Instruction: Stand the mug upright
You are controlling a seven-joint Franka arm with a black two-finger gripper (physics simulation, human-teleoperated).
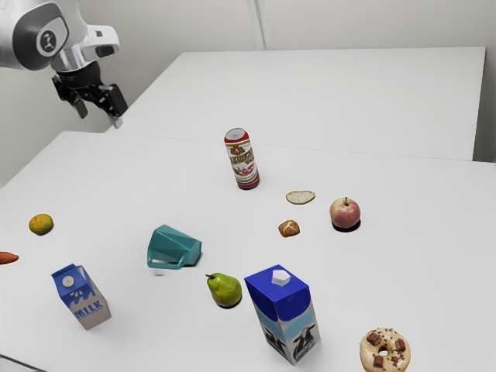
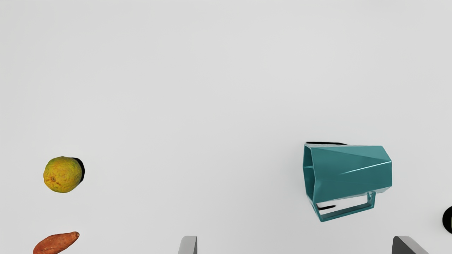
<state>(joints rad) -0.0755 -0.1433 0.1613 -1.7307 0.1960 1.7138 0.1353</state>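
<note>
My gripper (image 1: 99,118) hangs high at the exterior view's upper left, well away from the mug. A teal faceted mug (image 1: 173,247) lies on its side on the white table, its handle toward the exterior view's near side. In the wrist view, the mug (image 2: 349,173) shows its open mouth at one end and its handle along one side. The gripper (image 2: 295,245) is open, its two fingertips wide apart with nothing between them.
Nearest the mug are a green pear (image 1: 225,289) and a small milk carton (image 1: 82,297). A larger carton (image 1: 285,314), a can (image 1: 242,159), an orange fruit (image 1: 41,224), a carrot-like root (image 2: 56,242), an apple (image 1: 345,212) and a donut (image 1: 385,351) stand farther off.
</note>
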